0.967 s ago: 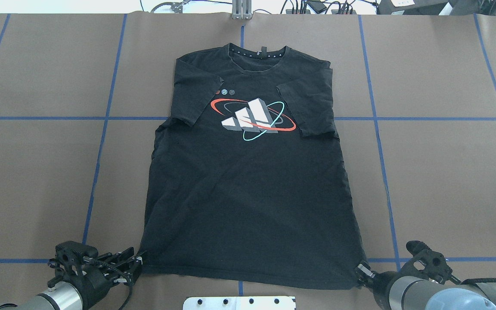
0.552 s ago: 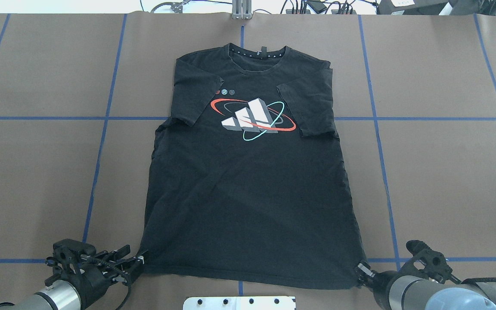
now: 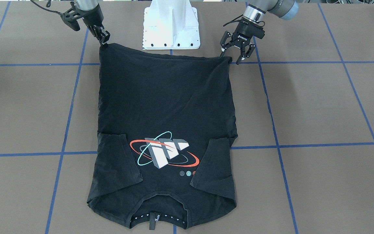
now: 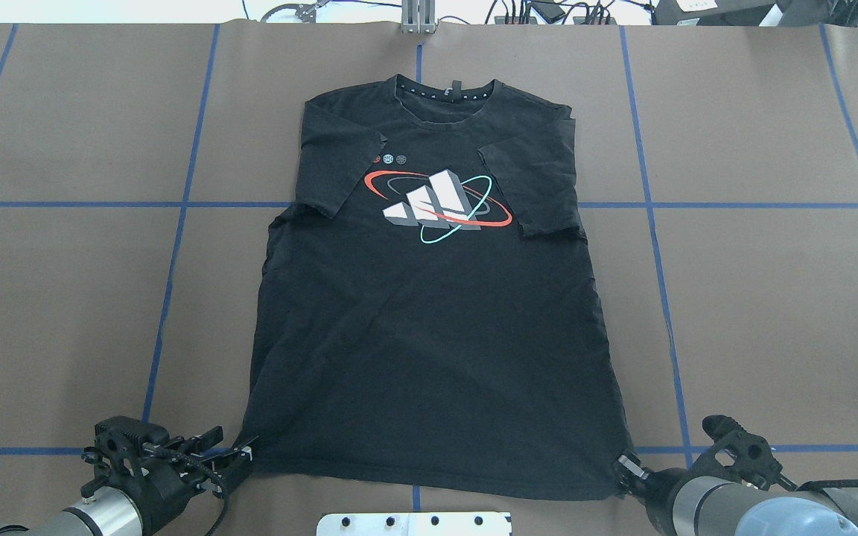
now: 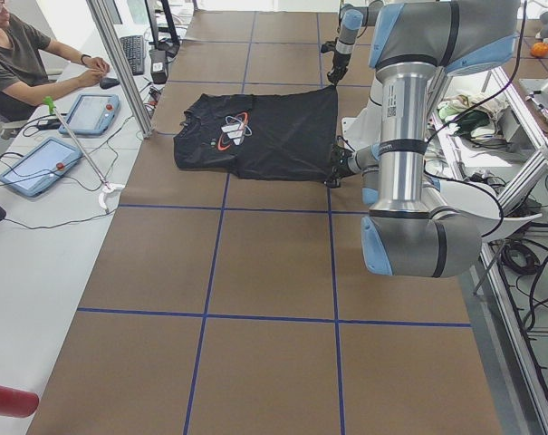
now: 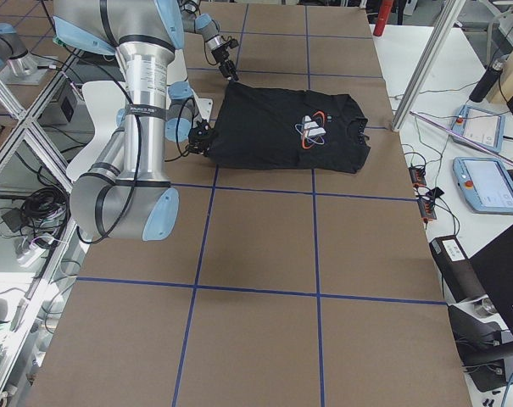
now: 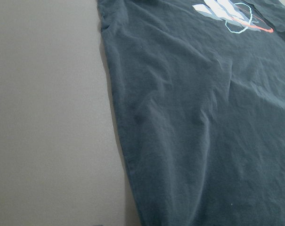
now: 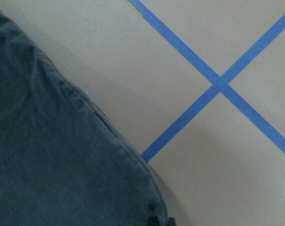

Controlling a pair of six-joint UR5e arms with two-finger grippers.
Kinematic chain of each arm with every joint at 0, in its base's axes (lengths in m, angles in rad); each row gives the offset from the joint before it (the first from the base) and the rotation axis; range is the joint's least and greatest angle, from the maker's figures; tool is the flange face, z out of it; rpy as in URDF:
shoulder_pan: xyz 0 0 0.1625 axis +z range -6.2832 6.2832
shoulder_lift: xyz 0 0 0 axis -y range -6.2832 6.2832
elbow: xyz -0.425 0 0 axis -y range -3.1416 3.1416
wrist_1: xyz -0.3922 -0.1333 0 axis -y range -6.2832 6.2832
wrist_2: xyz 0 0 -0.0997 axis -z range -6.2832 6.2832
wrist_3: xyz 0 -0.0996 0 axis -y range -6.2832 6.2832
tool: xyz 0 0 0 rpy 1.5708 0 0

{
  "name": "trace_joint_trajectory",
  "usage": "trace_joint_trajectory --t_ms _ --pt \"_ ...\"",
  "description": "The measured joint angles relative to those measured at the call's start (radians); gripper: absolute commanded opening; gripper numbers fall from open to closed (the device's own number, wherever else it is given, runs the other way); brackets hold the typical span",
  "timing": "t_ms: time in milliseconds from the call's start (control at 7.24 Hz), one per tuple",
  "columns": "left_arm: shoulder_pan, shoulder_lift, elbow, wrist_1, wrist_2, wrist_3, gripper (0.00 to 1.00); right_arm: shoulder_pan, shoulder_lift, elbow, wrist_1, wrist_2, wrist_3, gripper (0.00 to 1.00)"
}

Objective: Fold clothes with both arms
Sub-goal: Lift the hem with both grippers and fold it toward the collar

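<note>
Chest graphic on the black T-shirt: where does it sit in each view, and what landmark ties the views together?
Exterior front-facing: chest graphic lower centre, upside down.
Overhead exterior: chest graphic upper centre.
Exterior left: chest graphic upper, left of centre.
Exterior right: chest graphic upper, right of centre.
Left wrist-mounted: chest graphic cut off at top right.
Right wrist-mounted: not in it.
Landmark: the collar, beyond it in all exterior views.

Left gripper [image 4: 239, 450] slightly closer to T-shirt [image 4: 429, 335]

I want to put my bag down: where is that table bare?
Broad bare brown table lies on both sides of the T-shirt. Crowded at its hem corners, by the left gripper, the right gripper and the white base between them.
</note>
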State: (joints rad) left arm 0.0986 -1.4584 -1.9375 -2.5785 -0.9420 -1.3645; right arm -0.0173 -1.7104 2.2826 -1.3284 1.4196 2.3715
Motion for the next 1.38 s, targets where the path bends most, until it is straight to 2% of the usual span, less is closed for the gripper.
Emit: trace_joint_trajectory --t_ms 138,276,552,967,1381 --pt "0.004 0.0 0.002 0.001 -0.001 -0.003 0.66 0.0 0.0 0.0 0.0 0.0 0.0 0.0" --pt "0.007 0.0 0.003 0.003 -0.002 -0.004 0.52 0.0 0.0 0.0 0.0 0.0 0.0 0.0" --pt "0.008 0.001 0.006 0.004 -0.003 -0.008 0.0 0.0 0.0 0.0 0.0 0.001 0.0 0.0" --pt "0.011 0.003 -0.02 0.036 -0.008 -0.048 0.0 0.002 0.001 0.001 0.001 0.005 0.0 0.0" --pt "0.013 0.011 -0.175 0.051 -0.104 -0.148 0.0 0.05 -0.007 0.023 0.003 0.062 -0.021 0.0"
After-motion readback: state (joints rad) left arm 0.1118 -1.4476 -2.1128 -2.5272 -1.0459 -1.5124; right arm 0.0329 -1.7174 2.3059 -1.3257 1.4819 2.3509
